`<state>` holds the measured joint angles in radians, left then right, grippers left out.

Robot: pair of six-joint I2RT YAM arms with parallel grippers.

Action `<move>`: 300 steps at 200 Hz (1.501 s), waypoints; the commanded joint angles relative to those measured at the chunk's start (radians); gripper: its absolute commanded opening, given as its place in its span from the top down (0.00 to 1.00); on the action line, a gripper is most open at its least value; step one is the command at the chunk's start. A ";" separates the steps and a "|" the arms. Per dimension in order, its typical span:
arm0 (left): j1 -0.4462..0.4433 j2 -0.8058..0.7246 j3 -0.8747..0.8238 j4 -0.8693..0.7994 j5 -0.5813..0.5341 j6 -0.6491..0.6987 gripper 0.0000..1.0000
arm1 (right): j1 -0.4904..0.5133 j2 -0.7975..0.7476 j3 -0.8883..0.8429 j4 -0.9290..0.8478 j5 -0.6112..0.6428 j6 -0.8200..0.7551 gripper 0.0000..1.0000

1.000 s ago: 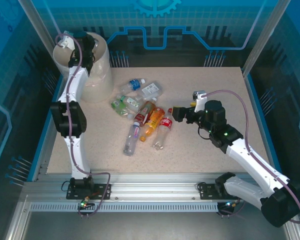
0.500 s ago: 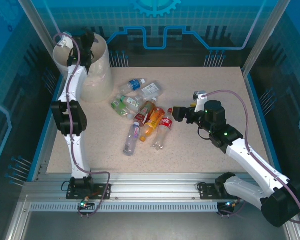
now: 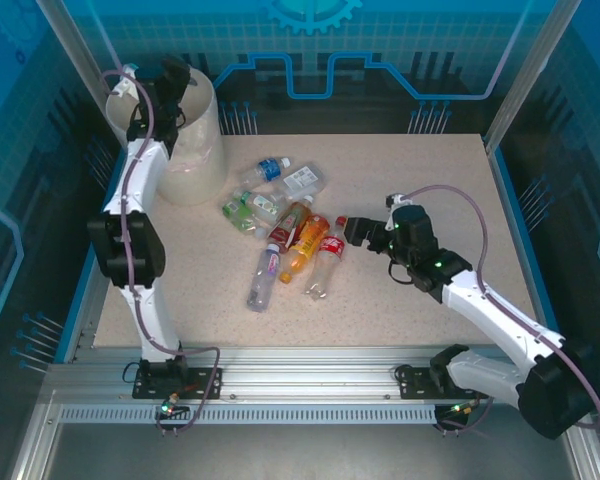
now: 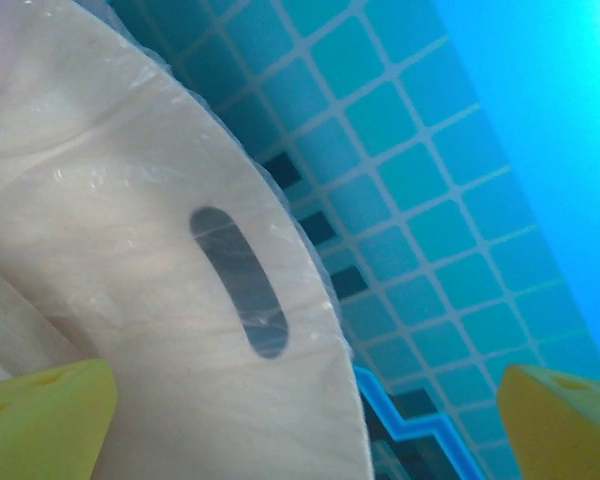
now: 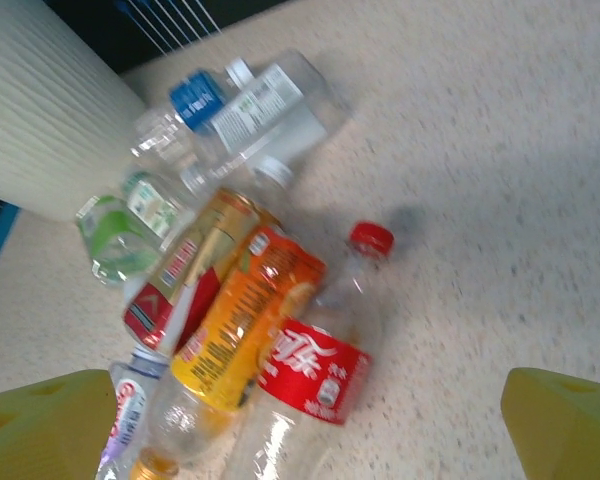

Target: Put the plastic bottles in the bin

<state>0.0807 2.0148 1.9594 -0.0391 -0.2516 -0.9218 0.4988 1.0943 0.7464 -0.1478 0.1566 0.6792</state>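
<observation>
Several plastic bottles [image 3: 292, 232] lie in a loose heap on the speckled table, right of the cream-white bin [image 3: 195, 150]. My left gripper [image 3: 170, 85] hangs over the bin's mouth, open with nothing between its yellow fingertips [image 4: 40, 420]. The left wrist view looks along the bin's lined inner wall with its handle slot [image 4: 238, 280]. My right gripper [image 3: 351, 228] is open just right of the heap. Straight ahead of it lie a clear bottle with a red label and cap [image 5: 318, 370] and an orange bottle [image 5: 242, 325]. The bin's ribbed side [image 5: 50, 110] shows at the far left.
Blue transparent walls and metal posts [image 3: 525, 75] enclose the table. The tabletop [image 3: 430, 170] to the right of the heap is bare. Farther bottles with blue [image 5: 220, 100] and green [image 5: 120, 225] labels lie close to the bin's foot.
My left gripper has spread its jaws above the bin and that arm has swung a little to the left. My right arm has dropped lower and edged toward the bottles.
</observation>
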 commanded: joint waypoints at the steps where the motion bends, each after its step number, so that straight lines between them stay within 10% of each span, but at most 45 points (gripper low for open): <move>1: -0.027 -0.105 -0.077 0.096 0.070 0.066 0.01 | 0.050 0.028 -0.020 -0.068 0.090 0.107 0.00; 170: -0.157 -0.769 -0.813 0.047 0.320 0.273 0.01 | 0.339 0.443 0.193 -0.233 0.097 0.253 0.00; 300: -0.202 -0.867 -0.955 -0.033 0.267 0.309 0.01 | 0.314 0.610 0.290 -0.323 0.024 0.207 0.07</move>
<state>-0.1101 1.1400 1.0115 -0.0628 0.0311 -0.6437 0.8257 1.6745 1.0054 -0.4107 0.2085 0.9066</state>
